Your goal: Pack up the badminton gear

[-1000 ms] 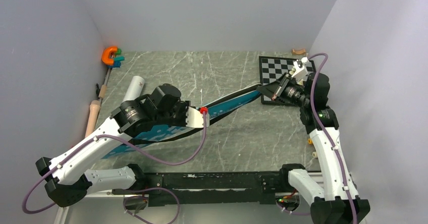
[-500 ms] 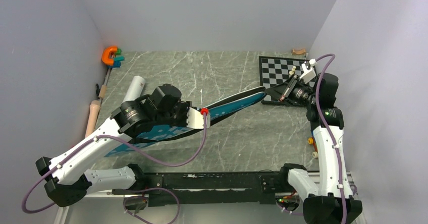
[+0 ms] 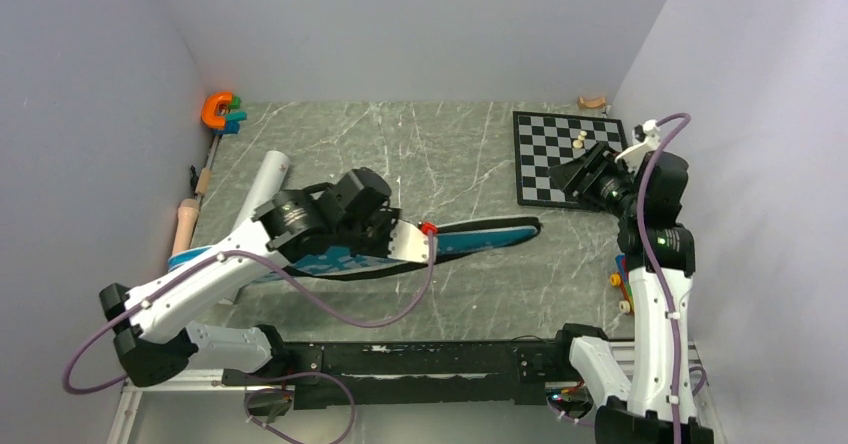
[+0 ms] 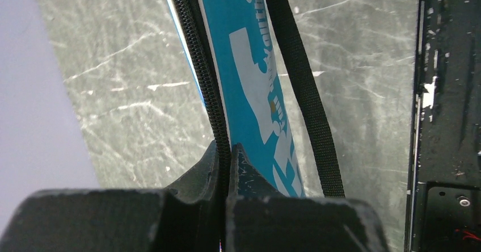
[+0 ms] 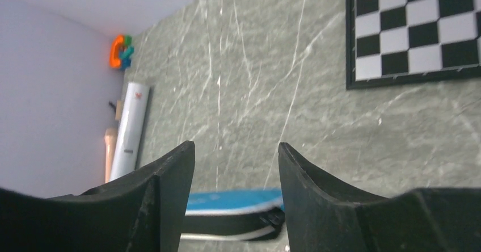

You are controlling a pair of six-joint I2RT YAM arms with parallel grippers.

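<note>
The blue racket-shaped bag is held slanted over the table, its narrow end pointing right. My left gripper is shut on the bag's black zipper edge near its middle. The blue printed face and black strap run away from the jaws. My right gripper hangs open over the chessboard's near edge, apart from the bag. The bag's end shows blurred below and between its fingers. A long white tube lies at the left, also seen in the right wrist view.
The black-and-white chessboard sits at the back right with a small pale piece on it. An orange clamp is in the back left corner. A wooden stick lies along the left wall. Small parts rest by the right arm.
My right gripper has opened, let go of the bag's narrow end and drawn back to the right. The bag's end is dropping towards the table. My left gripper has shifted right with the bag.
</note>
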